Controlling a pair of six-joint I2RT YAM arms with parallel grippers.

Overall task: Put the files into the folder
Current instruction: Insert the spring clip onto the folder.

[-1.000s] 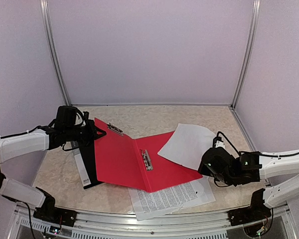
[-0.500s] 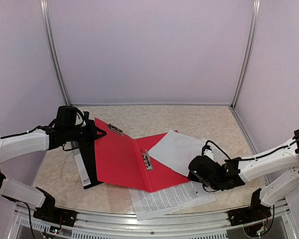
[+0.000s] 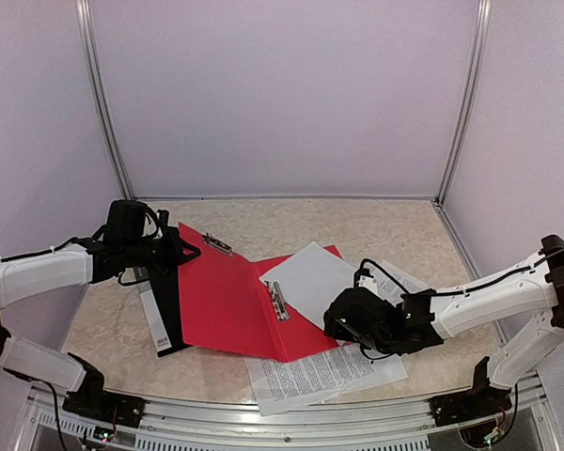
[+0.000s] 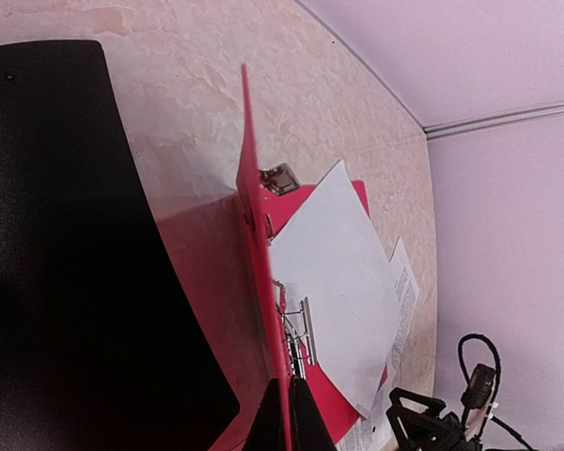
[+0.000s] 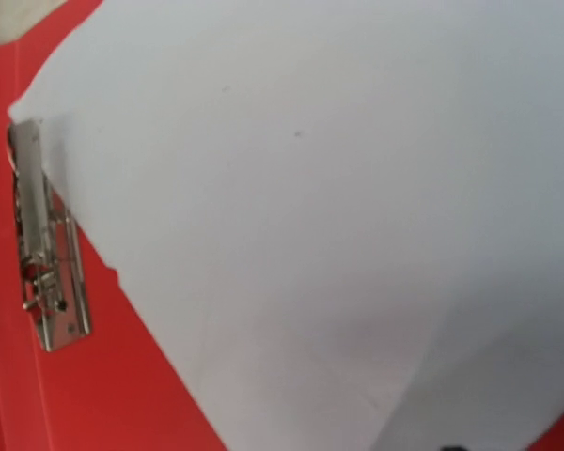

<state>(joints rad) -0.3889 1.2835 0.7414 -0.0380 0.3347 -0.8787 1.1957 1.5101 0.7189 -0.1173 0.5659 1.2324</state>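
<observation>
In the last second the right claw (image 3: 334, 321) slid a blank sheet (image 3: 305, 277) onto the red folder (image 3: 221, 301), just beyond its tips; whether its jaws are spread, I cannot tell. The left claw (image 3: 176, 251) pinches the folder open. One file looks delivered; printed sheets (image 3: 310, 376) beneath the right claw remain outside

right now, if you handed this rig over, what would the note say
Left gripper: jaws shut on the folder cover, holding it raised open.
Right gripper: low over the blank sheet; cannot tell if its jaws are open.
The blank sheet lies askew on the folder's right half, one corner by the clip. The printed sheet lies on the table, partly under the folder's near edge.
Done: one sheet on the folder.
Left: probably square it up, bring in the printed sheet, close the cover.
</observation>
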